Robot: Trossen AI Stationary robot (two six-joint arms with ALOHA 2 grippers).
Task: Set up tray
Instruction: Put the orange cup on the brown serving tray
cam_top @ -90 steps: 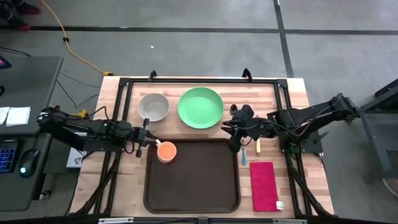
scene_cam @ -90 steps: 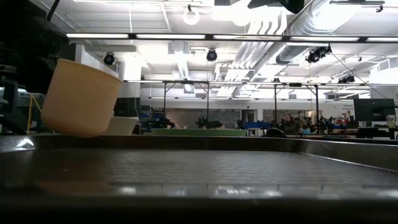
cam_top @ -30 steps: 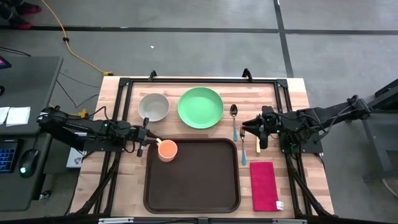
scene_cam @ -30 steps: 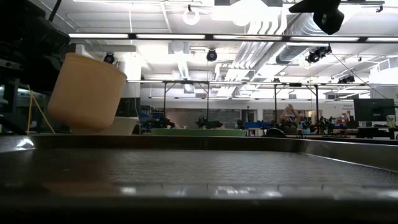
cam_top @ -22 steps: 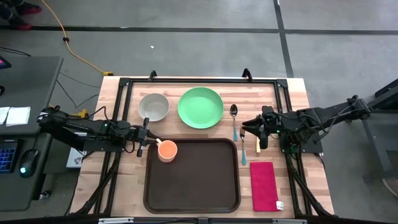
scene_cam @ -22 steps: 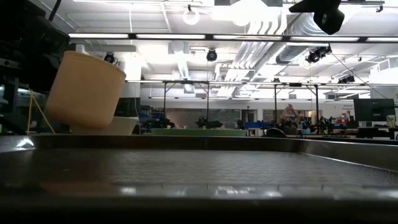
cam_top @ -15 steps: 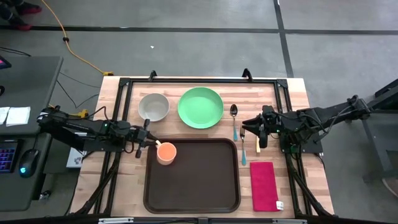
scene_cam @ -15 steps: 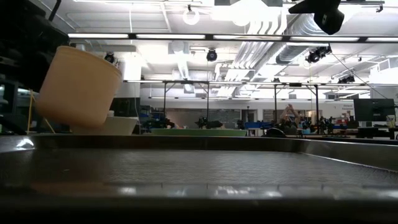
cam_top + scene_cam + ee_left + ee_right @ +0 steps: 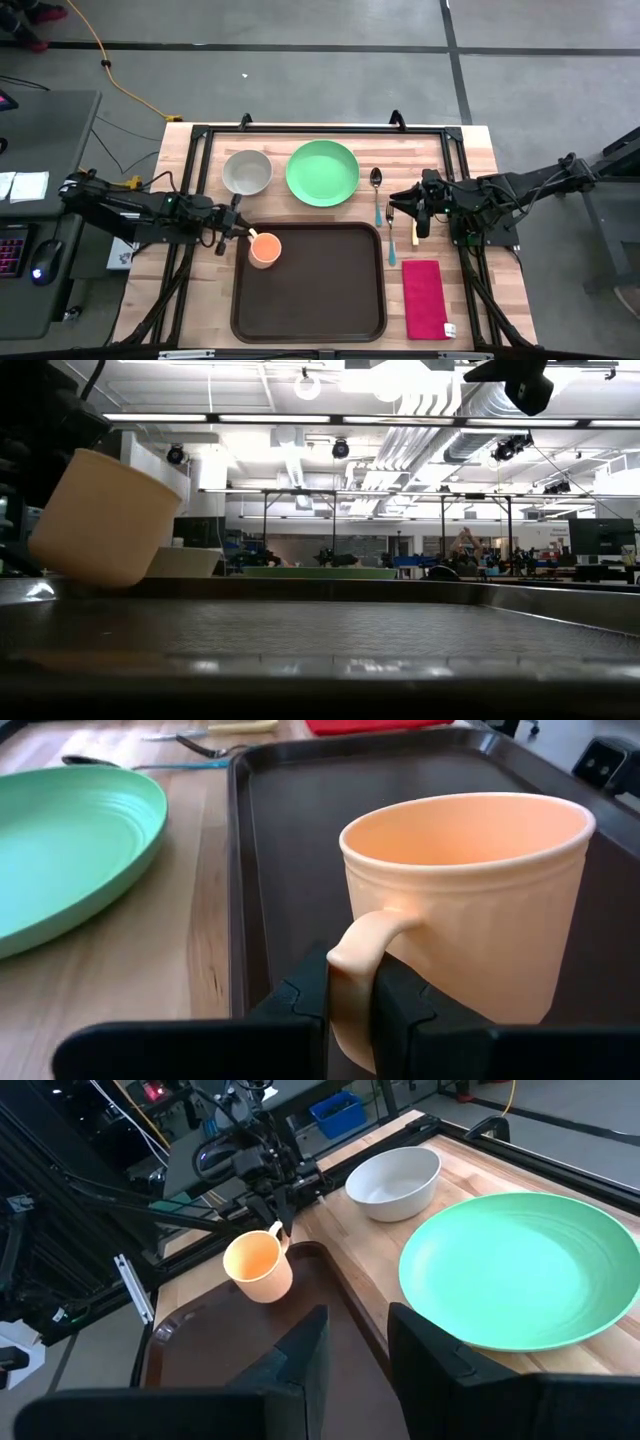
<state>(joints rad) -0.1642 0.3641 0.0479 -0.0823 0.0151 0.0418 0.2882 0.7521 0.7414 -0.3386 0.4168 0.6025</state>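
The left tool (image 9: 238,234) is clamped on the handle of the orange cup (image 9: 264,250), which hangs tilted over the far-left corner of the tray (image 9: 310,300). The tray lies on the counter (image 9: 480,150) between the arms, bare of other items. Step in hand: placing the cup. The next move calls for levelling, lowering and releasing it. The right tool (image 9: 420,212) waits, fingers apart and empty (near the cutlery (image 9: 378,195)).
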